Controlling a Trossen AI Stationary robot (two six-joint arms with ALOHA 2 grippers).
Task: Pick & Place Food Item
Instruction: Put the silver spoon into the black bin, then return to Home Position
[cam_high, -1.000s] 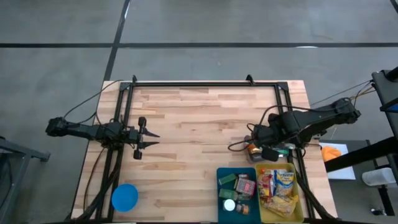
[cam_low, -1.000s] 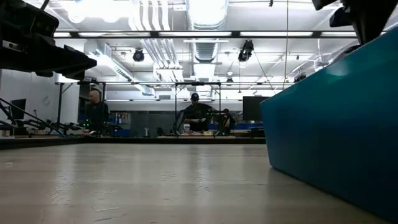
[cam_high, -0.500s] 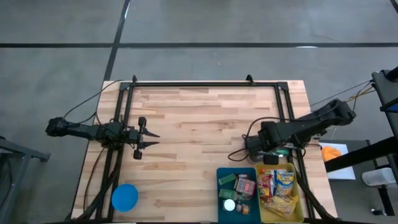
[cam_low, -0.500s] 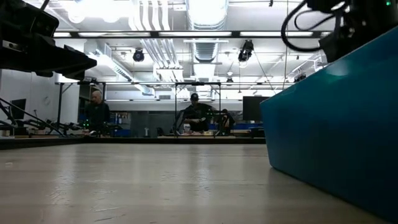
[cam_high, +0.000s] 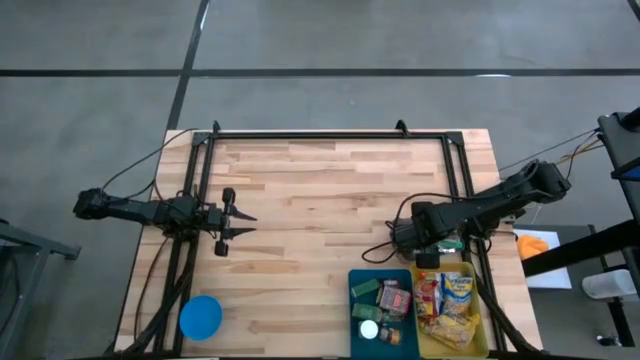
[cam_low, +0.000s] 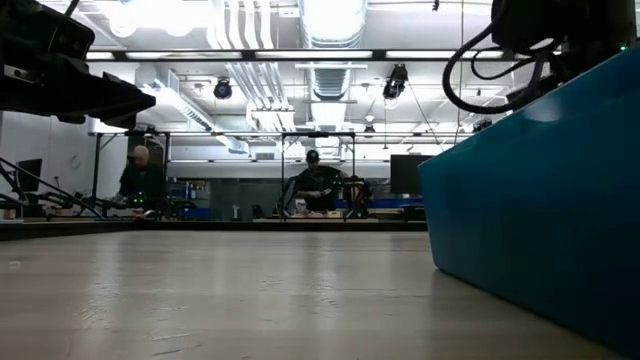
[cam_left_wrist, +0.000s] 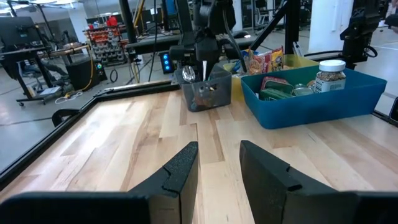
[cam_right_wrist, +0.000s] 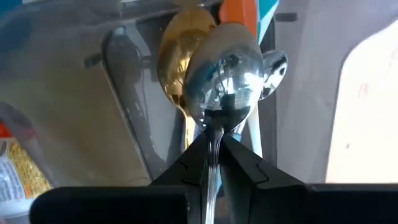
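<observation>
Step in hand: right gripper (cam_right_wrist: 213, 163) pinching a silver spoon (cam_right_wrist: 221, 84) by its handle, over the clear utensil holder (cam_left_wrist: 204, 88) just beyond the blue bin (cam_high: 381, 312), near right. Next probably lower it in and let go. Left gripper (cam_left_wrist: 214, 165) waits at left, fingers slightly parted, empty. Food sits in two bins: blue and yellow bin (cam_high: 450, 345). One blue plate (cam_high: 201, 317).
</observation>
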